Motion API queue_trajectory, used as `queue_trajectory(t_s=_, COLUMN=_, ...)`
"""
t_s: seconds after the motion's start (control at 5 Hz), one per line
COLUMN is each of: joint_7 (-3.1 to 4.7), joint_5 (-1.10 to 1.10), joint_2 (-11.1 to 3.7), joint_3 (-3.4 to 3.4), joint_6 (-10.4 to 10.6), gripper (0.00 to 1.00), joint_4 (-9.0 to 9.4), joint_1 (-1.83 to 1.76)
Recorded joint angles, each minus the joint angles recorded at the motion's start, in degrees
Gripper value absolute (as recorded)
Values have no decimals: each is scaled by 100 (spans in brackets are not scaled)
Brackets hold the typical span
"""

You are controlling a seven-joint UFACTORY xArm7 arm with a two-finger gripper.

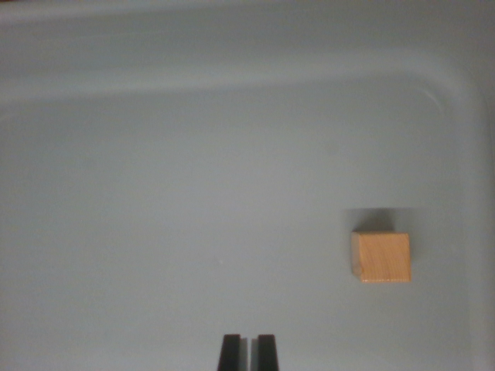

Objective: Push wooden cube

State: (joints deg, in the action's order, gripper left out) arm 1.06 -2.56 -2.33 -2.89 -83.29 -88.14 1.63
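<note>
Wood, pale and honey-toned, is what catches my eye first: the wooden cube (380,257) sits on the floor of a light grey tray (193,193), up and off to the wrist view's right of my pincer (248,348); it is well apart from the fingertips, with bare tray floor between them; nothing touches it. I see its top face squarely and a thin strip of its left side, so it looks to be lying flat rather than tipped; a soft dark shadow lies just beyond it, on the side farther from the pincer.

Only the two black fingertips (230,352) of the pincer show, poking in at the bottom edge of the view, a little left of centre; they stand side by side and upright in the picture, with just a narrow slit of grey between them; I read that as clenched, or as near to it as makes no difference, and they are grasping nothing.

Beyond the cube, farther to the wrist view's right, the tray floor curves up into a rounded wall (472,154); that wall bends through a smooth corner at the upper right and runs across the top of the view, far ahead of the pincer; the cube lies nearer the right wall than the far one.
</note>
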Motion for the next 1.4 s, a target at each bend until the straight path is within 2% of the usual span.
queue_trajectory(t_s=0.2, joint_7=38, joint_5=4, joint_2=-28, joint_3=-24, joint_6=172, gripper=0, joint_4=157, joint_1=21)
queue_trajectory(t_s=0.4, joint_7=38, joint_5=4, joint_2=-28, joint_3=-24, joint_6=172, gripper=0, joint_4=157, joint_1=21)
queue_trajectory(t_s=0.6, joint_7=78, joint_5=9, joint_2=-57, joint_3=-50, joint_6=354, gripper=0, joint_4=324, joint_1=44)
queue_trajectory(t_s=0.8, joint_7=78, joint_5=9, joint_2=-57, joint_3=-50, joint_6=354, gripper=0, joint_4=324, joint_1=44)
queue_trajectory(t_s=1.0, joint_7=125, joint_5=14, joint_2=-90, joint_3=-79, joint_6=564, gripper=0, joint_4=515, joint_1=70)
queue_trajectory(t_s=1.2, joint_7=125, joint_5=14, joint_2=-90, joint_3=-79, joint_6=564, gripper=0, joint_4=515, joint_1=70)
queue_trajectory(t_s=1.4, joint_7=175, joint_5=20, joint_2=-127, joint_3=-110, joint_6=790, gripper=0, joint_4=722, joint_1=98)
